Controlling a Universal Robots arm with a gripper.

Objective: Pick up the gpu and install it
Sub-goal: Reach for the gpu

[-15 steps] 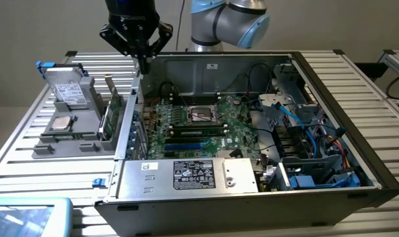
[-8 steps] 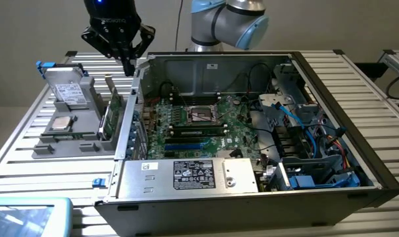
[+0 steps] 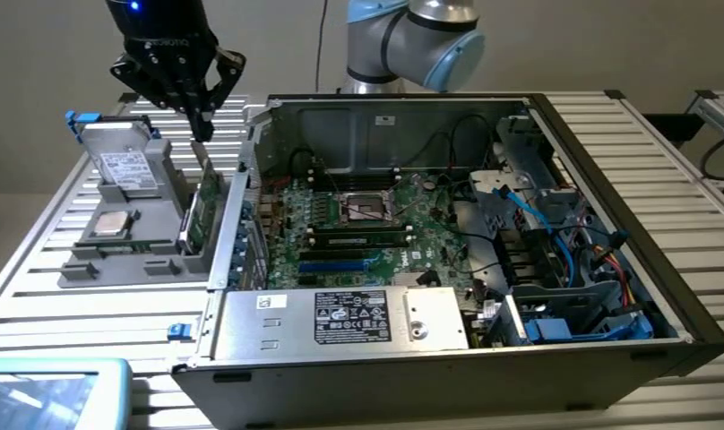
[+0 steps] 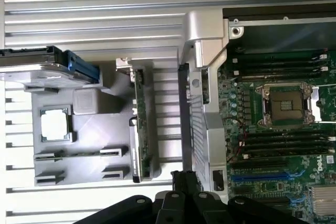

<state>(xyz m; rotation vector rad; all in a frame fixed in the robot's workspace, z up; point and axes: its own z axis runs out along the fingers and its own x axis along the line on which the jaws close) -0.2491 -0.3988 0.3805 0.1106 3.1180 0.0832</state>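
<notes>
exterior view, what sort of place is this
Probably a robotics lab bench for computer assembly: an open computer case lies on a slatted metal table, a grey fixture beside it holds the gpu and a hard drive, and a robot arm reaches over them.

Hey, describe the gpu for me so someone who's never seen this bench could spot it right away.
Beside the open computer case, on the exterior view's left, sits a grey parts holder. The gpu stands on edge in the holder's slot nearest the case, below the gripper. Unlike the labelled hard drive and square processor, it is a thin green board.
</notes>
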